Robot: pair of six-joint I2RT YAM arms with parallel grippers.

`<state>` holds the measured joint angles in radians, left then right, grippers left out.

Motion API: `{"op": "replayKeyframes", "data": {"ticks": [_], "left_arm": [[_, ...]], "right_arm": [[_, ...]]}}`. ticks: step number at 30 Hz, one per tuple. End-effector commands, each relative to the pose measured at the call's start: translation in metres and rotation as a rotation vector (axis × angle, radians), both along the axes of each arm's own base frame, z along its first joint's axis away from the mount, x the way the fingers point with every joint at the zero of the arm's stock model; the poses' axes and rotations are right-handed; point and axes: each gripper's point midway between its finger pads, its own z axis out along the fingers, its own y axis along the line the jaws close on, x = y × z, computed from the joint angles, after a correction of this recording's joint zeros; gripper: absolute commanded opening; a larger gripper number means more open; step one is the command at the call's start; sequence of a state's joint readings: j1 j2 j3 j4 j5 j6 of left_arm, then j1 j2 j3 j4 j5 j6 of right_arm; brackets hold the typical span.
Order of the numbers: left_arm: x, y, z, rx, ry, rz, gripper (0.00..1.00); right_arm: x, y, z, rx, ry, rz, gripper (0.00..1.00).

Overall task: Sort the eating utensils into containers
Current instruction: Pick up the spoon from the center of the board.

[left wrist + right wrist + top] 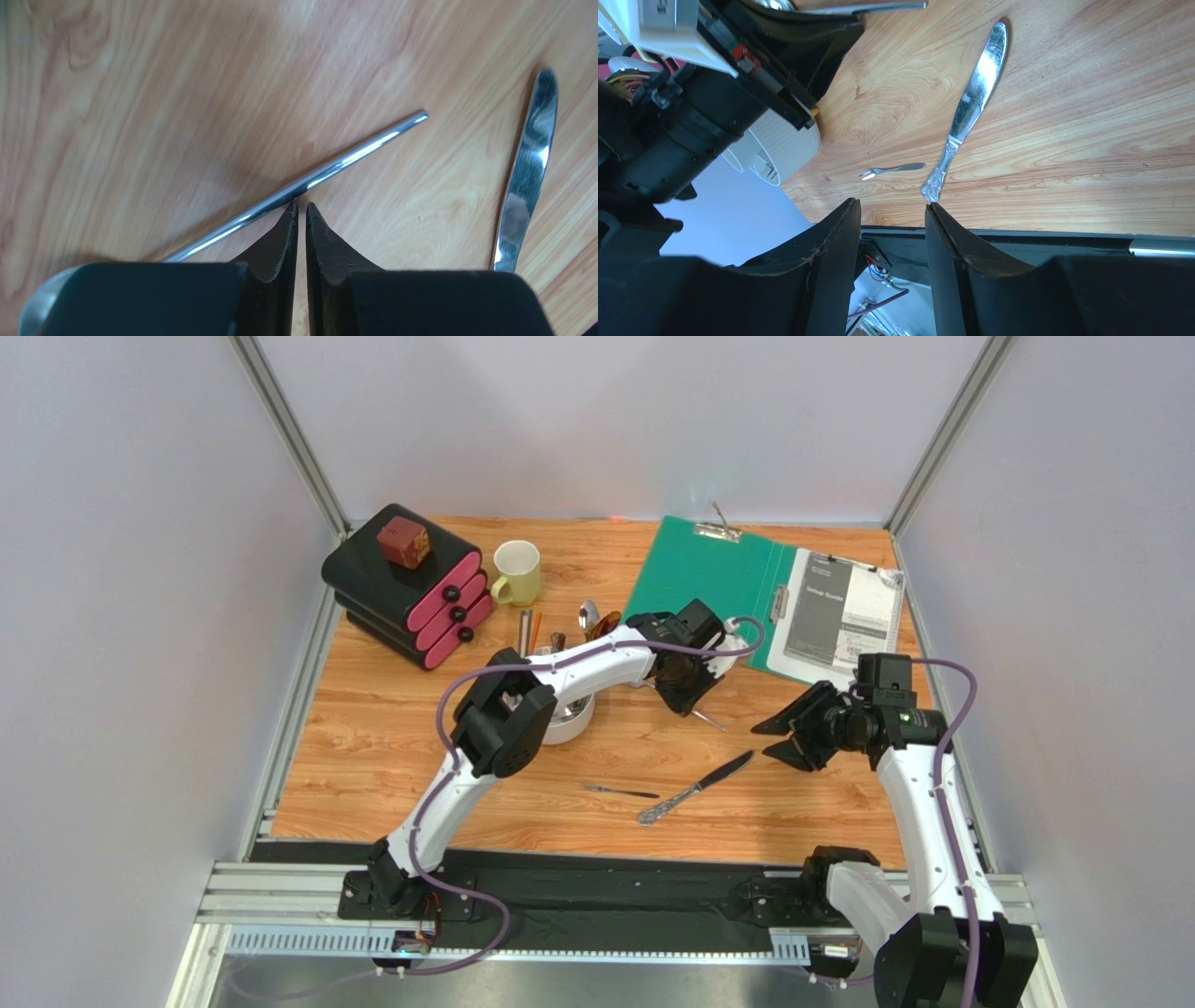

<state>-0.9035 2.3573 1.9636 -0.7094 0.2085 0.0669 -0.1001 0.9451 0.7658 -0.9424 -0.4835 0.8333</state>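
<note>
A silver spoon (337, 157) lies on the wood table, its handle just past the tips of my left gripper (302, 206), which is shut with nothing between the jaws. In the top view the left gripper (690, 703) is low over the table right of the round white holder (572, 725), which is partly hidden under the arm and has several utensils (589, 620) standing in it. A silver knife (697, 787) and a small silver fork (622, 791) lie nearer the front. My right gripper (786, 735) is open and empty, above the table right of the knife (969, 105).
A pale yellow mug (516, 571) and a black and pink stack (407, 588) stand at the back left. A green clipboard (709, 581) with papers (842, 616) lies at the back right. The left arm (703, 105) shows in the right wrist view.
</note>
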Motion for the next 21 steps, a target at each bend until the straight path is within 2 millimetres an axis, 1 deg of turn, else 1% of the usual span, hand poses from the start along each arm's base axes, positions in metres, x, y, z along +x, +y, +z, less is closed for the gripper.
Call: {"op": "replayKeyframes", "data": {"ticks": [1,3,6,7,8,9,10,11,13,15,16,17,18,19,20,21], "left_arm": [[-0.003,-0.013,-0.020,0.004,0.056,0.030,0.13],[-0.008,-0.019,-0.016,-0.018,0.076,0.014,0.13],[-0.015,-0.026,0.011,-0.062,0.061,-0.046,0.13],[-0.015,-0.030,0.034,-0.102,0.037,-0.061,0.15],[-0.014,-0.031,0.047,-0.118,0.016,-0.064,0.16],[-0.012,-0.033,0.058,-0.137,-0.013,-0.067,0.17],[-0.009,-0.034,0.076,-0.160,-0.047,-0.061,0.18],[-0.001,-0.031,0.082,-0.152,-0.089,-0.041,0.22],[0.009,-0.027,0.094,-0.149,-0.146,-0.036,0.24],[0.021,-0.015,0.093,-0.121,-0.187,-0.023,0.27],[0.027,-0.009,0.100,-0.120,-0.217,-0.014,0.35],[0.031,-0.004,0.091,-0.108,-0.231,-0.006,0.38],[0.036,0.000,0.090,-0.105,-0.245,-0.016,0.41],[0.047,0.010,0.080,-0.096,-0.228,0.004,0.46],[0.055,0.012,0.078,-0.101,-0.223,0.010,0.47],[0.060,0.016,0.058,-0.077,-0.183,0.018,0.47]], "right_arm": [[-0.001,0.003,0.011,0.022,-0.055,0.015,0.45],[-0.004,0.005,0.010,0.022,-0.059,0.032,0.45],[-0.009,0.005,0.005,0.019,-0.041,0.049,0.44],[-0.010,0.005,0.003,0.021,-0.035,0.049,0.45],[-0.011,0.006,0.001,0.025,-0.027,0.051,0.44],[-0.011,0.006,-0.001,0.026,-0.018,0.051,0.44],[-0.011,0.006,-0.002,0.028,-0.017,0.051,0.44],[-0.010,0.006,-0.002,0.028,-0.017,0.051,0.45],[-0.009,0.006,-0.002,0.030,-0.020,0.050,0.44],[-0.008,0.007,-0.001,0.034,-0.018,0.049,0.45],[-0.009,0.007,-0.001,0.039,-0.017,0.050,0.45],[-0.009,0.008,-0.001,0.040,-0.018,0.052,0.45],[-0.010,0.008,-0.001,0.040,-0.016,0.050,0.44],[-0.011,0.008,0.000,0.045,-0.014,0.048,0.44],[-0.011,0.009,0.001,0.047,-0.019,0.050,0.44],[-0.013,0.009,0.001,0.048,-0.013,0.050,0.44]]}}
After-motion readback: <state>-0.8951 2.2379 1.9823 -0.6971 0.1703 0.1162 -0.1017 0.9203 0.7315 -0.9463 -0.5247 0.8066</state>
